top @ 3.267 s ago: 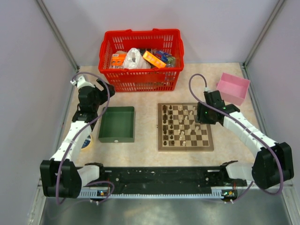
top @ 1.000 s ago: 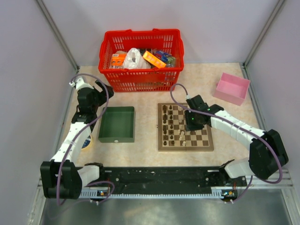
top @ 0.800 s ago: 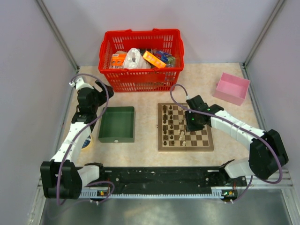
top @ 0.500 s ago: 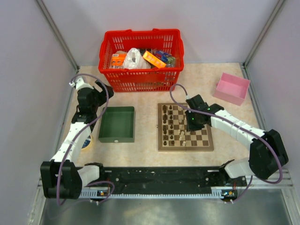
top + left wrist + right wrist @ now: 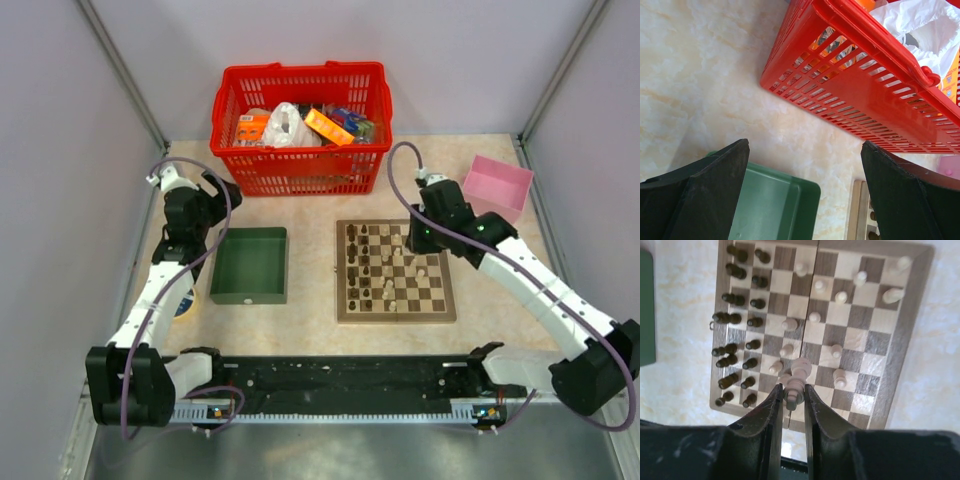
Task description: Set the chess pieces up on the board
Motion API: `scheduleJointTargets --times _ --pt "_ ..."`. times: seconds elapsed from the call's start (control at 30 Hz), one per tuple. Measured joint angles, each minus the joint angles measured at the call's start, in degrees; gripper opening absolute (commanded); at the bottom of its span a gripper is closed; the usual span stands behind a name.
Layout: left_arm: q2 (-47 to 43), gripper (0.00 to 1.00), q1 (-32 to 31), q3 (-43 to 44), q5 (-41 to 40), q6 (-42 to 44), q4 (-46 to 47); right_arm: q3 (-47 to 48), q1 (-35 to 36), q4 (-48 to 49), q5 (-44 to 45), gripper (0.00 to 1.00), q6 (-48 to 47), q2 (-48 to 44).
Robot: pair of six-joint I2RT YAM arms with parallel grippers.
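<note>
Over the board (image 5: 870, 250), lifted clear of its squares, the right jaws are pinching a pale piece (image 5: 796, 376), whose long axis runs straight out along the fingers toward the checkered surface below. Dark pieces (image 5: 756, 303) line the board's left side in two files and the other pale ones (image 5: 841, 296) lie scattered across the opposite half, so the carried piece probably belongs toward the right rim. The left jaws hang spread beside the red basket (image 5: 865, 95), well apart from the board, so the right arm is the nearer one.

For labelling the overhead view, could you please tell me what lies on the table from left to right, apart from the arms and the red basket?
The green tray → the board → the pink box.
</note>
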Motion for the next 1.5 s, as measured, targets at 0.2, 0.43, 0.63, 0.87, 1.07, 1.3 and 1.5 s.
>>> scheduleJointTargets --times 0.2,0.43,0.63,0.87,1.07,1.3,1.5 --pt "-0.17 0.99 0.09 0.0 0.04 -0.02 0.0 -0.2 -6.86 0.63 2.82 0.14 -1.16 -1.95" --pt "-0.17 0.99 0.11 0.0 0.04 -0.04 0.0 -7.56 -16.65 3.04 0.42 0.14 -2.58 -0.15" --pt "-0.17 0.99 0.11 0.0 0.09 -0.11 0.04 -12.35 -16.72 6.34 -1.99 0.14 -2.6 1.97" --pt "-0.17 0.99 0.11 0.0 0.55 -0.44 0.26 -14.64 -16.96 8.98 -2.78 0.14 -2.62 2.67" --pt "-0.17 0.99 0.13 0.0 1.09 -0.7 0.48 -15.3 -17.14 11.04 -2.89 0.14 -2.62 3.61" --pt "-0.17 0.99 0.15 0.0 1.09 -0.7 0.48 -15.56 -17.31 10.93 -2.84 0.13 -2.6 4.04" --pt "-0.15 0.99 0.15 0.0 1.11 -0.81 0.48 -15.56 -17.33 10.25 -2.73 0.14 -2.62 4.0"
